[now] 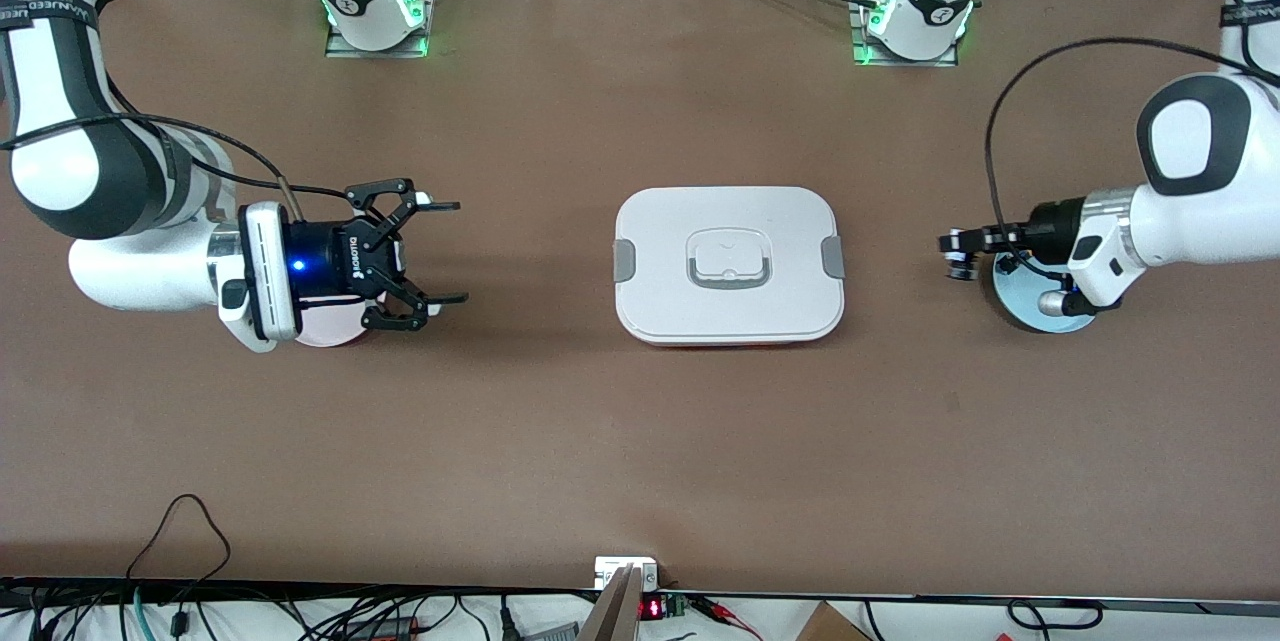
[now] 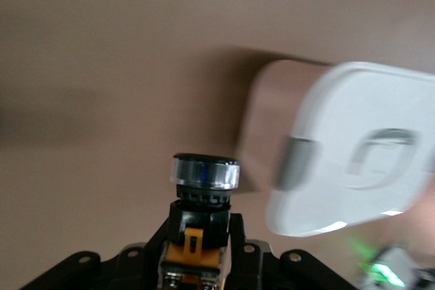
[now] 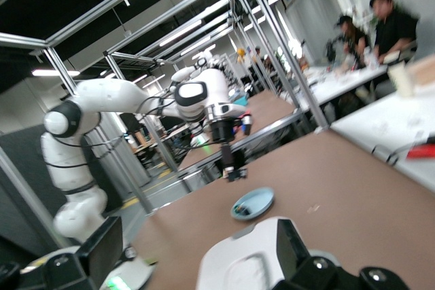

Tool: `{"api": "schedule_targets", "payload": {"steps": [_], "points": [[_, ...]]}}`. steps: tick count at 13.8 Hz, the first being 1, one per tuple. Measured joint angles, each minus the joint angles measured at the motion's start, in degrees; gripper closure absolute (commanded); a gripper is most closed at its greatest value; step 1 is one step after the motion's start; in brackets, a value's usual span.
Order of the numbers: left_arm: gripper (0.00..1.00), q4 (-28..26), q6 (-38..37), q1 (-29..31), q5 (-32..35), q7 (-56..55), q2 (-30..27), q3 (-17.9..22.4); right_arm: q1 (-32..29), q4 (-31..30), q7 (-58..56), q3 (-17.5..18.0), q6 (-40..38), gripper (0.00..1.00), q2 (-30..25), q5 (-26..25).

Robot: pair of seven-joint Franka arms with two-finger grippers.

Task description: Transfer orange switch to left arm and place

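The orange switch (image 2: pixel 202 216), black with an orange band and a silvery end, is gripped between the jaws of my left gripper (image 2: pixel 202 239). In the front view the left gripper (image 1: pixel 958 248) hangs shut on the switch (image 1: pixel 963 268) well up in the air, to the left of a blue plate (image 1: pixel 1035 313) at the left arm's end of the table. The white box (image 1: pixel 728 264) sits mid-table between both arms. My right gripper (image 1: pixel 428 254) is open and empty, turned toward the box (image 3: pixel 248 263), over a pink plate (image 1: pixel 328 329).
A small dark part (image 3: pixel 239 207) lies in the blue plate (image 3: pixel 257 200). Bare brown table lies on either side of the box (image 2: pixel 353 154). Cables run along the table edge nearest the front camera.
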Motion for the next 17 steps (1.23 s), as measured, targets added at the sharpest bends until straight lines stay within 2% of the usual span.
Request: {"api": "schedule_targets", "payload": {"steps": [3, 9, 12, 15, 16, 17], "points": [[1.00, -0.1, 2.2, 3.1, 15.0, 2.3, 3.7, 0.9, -0.1, 0.0, 14.7, 0.0, -0.3, 0.00, -1.6, -6.2], [1.00, -2.4, 14.3, 7.8, 36.2, 2.4, 10.8, 1.2, -1.8, 0.3, 41.4, -0.2, -0.4, 0.00, -3.5, -29.6], [0.98, -3.8, 19.7, 8.5, 39.7, 2.4, 13.4, 2.3, -1.9, 2.1, 55.0, -0.2, -0.4, 0.00, -4.0, -41.8], [0.95, -6.2, 24.1, 8.8, 41.7, 2.4, 14.7, 2.8, -1.9, 3.6, 62.5, -0.2, -0.7, 0.00, -4.9, -57.0], [0.90, -6.8, 24.6, 8.8, 41.7, 2.4, 14.9, 2.8, -1.9, 3.7, 64.2, -0.3, -0.7, 0.00, -5.3, -61.6], [0.71, -7.1, 25.1, 8.8, 41.7, 2.4, 14.9, 2.8, -1.9, 3.7, 65.6, -0.3, -0.8, 0.00, -5.6, -64.8]]}}
